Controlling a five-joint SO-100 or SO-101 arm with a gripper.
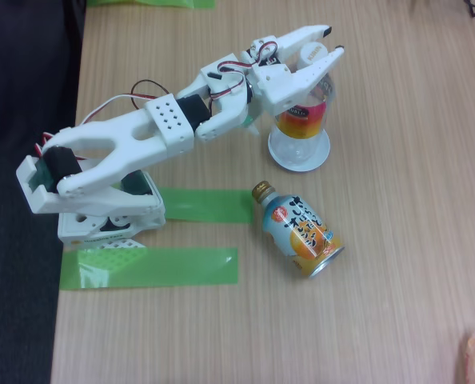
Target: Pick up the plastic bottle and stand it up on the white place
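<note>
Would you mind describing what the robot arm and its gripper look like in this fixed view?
The arm is white printed plastic with black servo motors set into its joints. One flat link has a grid of small round holes. Thin red, black and white cables loop along the top. The gripper has two tapered white fingers with dark tips. The base is white too, with a perforated plate.

The fixed view looks steeply down from close above at the wooden table (397, 264).

White arm (141, 132), green tape strips (149, 266) — the plastic bottle (301, 120) banded yellow-orange-red, the can (300, 230) light-blue and orange, gold-capped.
</note>
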